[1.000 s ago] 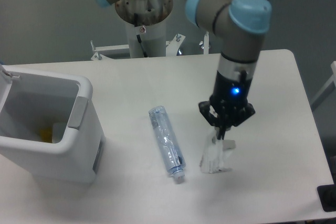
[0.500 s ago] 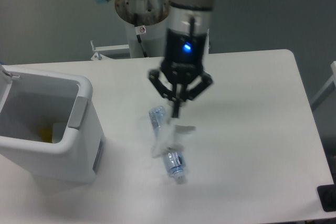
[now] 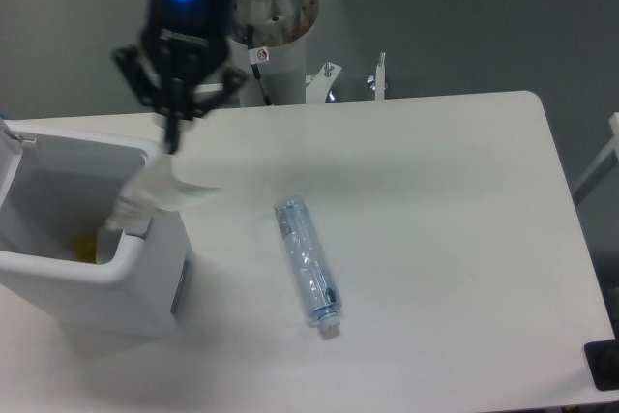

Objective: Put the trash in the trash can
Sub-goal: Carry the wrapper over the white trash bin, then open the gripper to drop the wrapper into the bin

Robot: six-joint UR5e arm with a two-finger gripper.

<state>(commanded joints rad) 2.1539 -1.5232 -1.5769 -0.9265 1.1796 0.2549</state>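
Note:
My gripper [image 3: 173, 137] is shut on the clear plastic packet [image 3: 153, 194], which hangs from its fingertips over the right rim of the trash can [image 3: 58, 273]. The packet is blurred and dangles above the grey rim panel [image 3: 147, 208]. The white bin stands at the table's left edge with something yellow [image 3: 87, 247] inside. The clear bluish bottle [image 3: 307, 258] lies on the table to the right of the bin, its small cap pointing toward the front edge, well apart from the gripper.
The arm's base column [image 3: 271, 36] stands behind the table at the back centre, with metal brackets [image 3: 377, 74] beside it. A dark object [image 3: 604, 367] sits at the front right corner.
My gripper has carried the packet from the table's right of centre, over the bottle, leftward and back to the bin's right rim. The bottle has not moved.

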